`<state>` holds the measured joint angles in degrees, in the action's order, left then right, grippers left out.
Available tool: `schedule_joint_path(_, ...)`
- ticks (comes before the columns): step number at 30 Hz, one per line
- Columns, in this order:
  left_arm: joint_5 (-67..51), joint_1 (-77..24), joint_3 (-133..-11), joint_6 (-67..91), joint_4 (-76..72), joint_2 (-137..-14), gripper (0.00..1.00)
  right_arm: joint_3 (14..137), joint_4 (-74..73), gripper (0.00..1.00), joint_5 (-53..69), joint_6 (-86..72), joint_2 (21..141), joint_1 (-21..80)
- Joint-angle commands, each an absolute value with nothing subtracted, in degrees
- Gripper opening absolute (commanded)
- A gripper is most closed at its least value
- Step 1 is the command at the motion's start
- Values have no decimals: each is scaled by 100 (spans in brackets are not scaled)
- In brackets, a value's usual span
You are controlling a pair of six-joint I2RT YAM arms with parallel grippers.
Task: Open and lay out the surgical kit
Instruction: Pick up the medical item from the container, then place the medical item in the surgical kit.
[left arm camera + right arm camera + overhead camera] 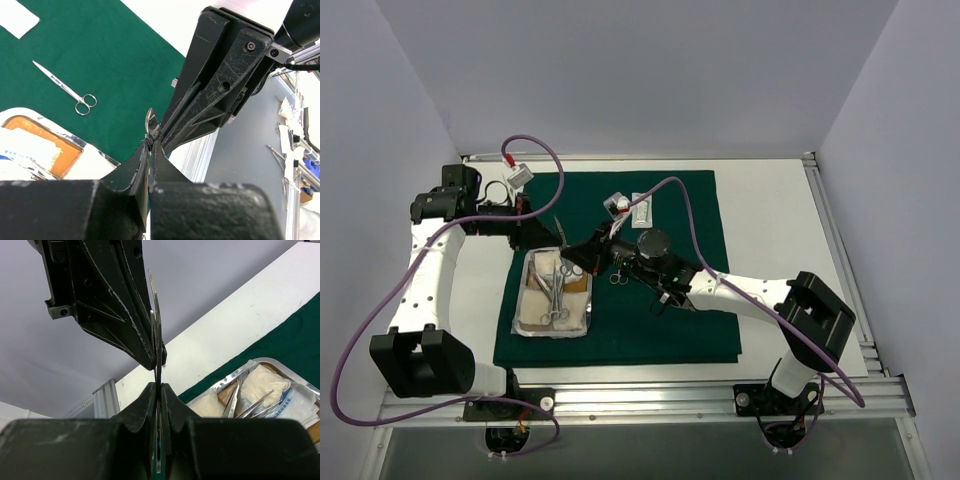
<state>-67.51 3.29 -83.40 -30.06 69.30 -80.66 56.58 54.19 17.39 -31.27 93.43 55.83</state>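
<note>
The left hand (149, 146) and right hand (158, 388) both clamp one thin steel instrument (155, 325), raised beside the tray's (523, 300) far right corner over the green drape (650, 320): judged a handover for re-gripping.

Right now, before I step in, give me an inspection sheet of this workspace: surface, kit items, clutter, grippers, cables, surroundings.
Surface: white table with the dark green cloth spread flat on it.
Job's things: steel tray on the cloth's left part, holding the liner and instruments; scissors lying on the cloth; white packet near the cloth's far edge; thin steel instrument held in the air.
Clutter: nothing seen.
Grippers: left gripper and right gripper meet tip to tip, both shut on the thin steel instrument.
Cables: purple cables loop off both arms; one arcs above the cloth.
Surroundings: plain pale walls; aluminium rail at the near edge.
</note>
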Motion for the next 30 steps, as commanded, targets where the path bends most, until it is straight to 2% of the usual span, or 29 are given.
schedule_joint_path(1,-6347,316,-8263,-2788,6497,-7910,2,5679,5977,0,1741,-3199,9194,5459)
schedule_joint_path(4,-5819,325,-7991,-2532,6179,-7954,2,5459,5968,0,1723,-3339,9123,5248)
schedule_joint_path(16,-5002,325,-7822,-2444,6003,-8147,2,5142,5687,0,1688,-3410,9000,4896)
schedule_joint_path(19,-4598,334,-7726,-2277,5801,-8130,2,5071,5110,0,1311,-3410,8895,4808)
schedule_joint_path(24,-3842,334,-7576,-2127,5590,-8121,2,4545,4544,0,677,-4014,8728,4413)
schedule_joint_path(30,-3815,343,-7541,-1995,5484,-8209,2,4069,4755,0,1010,-4693,9184,3744)
